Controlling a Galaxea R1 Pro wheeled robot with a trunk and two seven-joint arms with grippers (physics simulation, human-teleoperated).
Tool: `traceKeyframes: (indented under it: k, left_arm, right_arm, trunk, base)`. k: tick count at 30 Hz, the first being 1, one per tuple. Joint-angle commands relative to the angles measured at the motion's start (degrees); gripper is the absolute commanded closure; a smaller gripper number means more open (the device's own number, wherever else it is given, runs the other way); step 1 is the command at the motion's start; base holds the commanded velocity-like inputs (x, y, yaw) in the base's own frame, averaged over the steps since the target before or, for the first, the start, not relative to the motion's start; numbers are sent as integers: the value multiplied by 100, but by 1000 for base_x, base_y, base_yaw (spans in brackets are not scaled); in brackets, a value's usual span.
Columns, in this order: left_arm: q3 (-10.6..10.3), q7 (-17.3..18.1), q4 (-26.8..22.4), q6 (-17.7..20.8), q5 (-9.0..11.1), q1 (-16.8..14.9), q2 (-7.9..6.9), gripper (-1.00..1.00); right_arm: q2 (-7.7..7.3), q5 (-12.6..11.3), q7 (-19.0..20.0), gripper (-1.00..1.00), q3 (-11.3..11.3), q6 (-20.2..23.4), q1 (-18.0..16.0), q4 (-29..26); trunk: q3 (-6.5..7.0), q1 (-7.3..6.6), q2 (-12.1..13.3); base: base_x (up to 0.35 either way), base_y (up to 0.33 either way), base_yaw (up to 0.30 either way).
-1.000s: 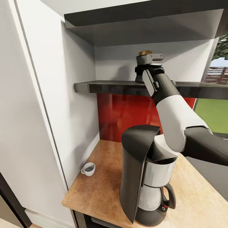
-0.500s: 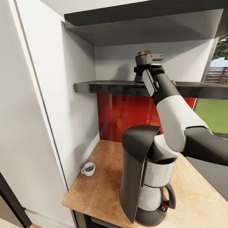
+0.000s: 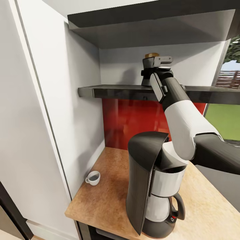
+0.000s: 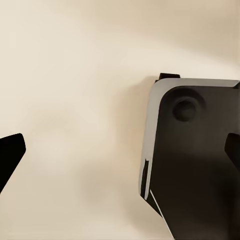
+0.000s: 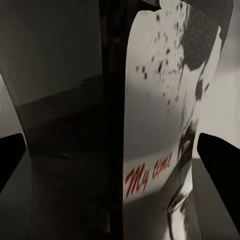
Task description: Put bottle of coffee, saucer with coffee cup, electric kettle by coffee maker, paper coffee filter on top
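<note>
Between my right gripper's [image 5: 120,150] dark fingertips [image 5: 11,155] the bottle of coffee [image 5: 150,125] stands very close to the wrist camera, one tip showing on either side of its body. The jaws are closed on the bottle, a tip touching it on each side. In the head view the right gripper [image 3: 151,66] is up at the kitchen shelf [image 3: 110,90], wrist level with the bottle's upper part, and the bottle's brownish cap [image 3: 152,55] peeks just above the gripper body. So the bottle lies straight ahead along the fingers, upright, its long axis crossing the line between the tips. In my judgement the coming move is simply to lift it and carry it off the shelf.

The right arm is clearly the nearer one. The left gripper [image 4: 120,150] shows two dark tips well apart, holding nothing, facing a pale surface and a dark panel.

The bottle is dark, pinched at the waist, with a white label [image 5: 165,100] speckled black and carrying red script.

Below the shelf, the coffee maker [image 3: 153,186] stands on the kitchen countertop [image 3: 106,200], and the coffee cup [image 3: 93,178] sits well apart from it near the white wall.
</note>
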State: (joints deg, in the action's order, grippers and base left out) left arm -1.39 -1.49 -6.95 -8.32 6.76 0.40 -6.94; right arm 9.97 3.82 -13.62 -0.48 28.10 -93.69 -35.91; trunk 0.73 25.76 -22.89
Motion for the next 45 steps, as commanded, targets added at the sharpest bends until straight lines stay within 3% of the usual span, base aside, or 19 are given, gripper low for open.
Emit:
traceKeyframes:
  k: [1,13,35,45]
  left_arm:
    - [-19,-4,-8,-9,54,4,3,-100]
    - [-37,-4,-8,-7,53,4,17,-100]
    - [-28,-1,-13,-3,53,4,22,-100]
    - [-28,-2,-13,-3,53,4,17,-100]
  right_arm:
    - [3,40,0,100,-5,37,0,-11]
    - [3,39,0,100,4,44,0,-341]
    - [3,48,0,100,4,73,0,-356]
    - [3,57,0,100,4,73,0,-294]
  trunk:
    - [-1,2,-3]
    - [-1,2,-3]
    - [-1,2,-3]
    - [-1,2,-3]
  base:
    - [0,0,0]
    - [0,-164,0]
    - [-69,-274,-3]
    - [-141,-263,-232]
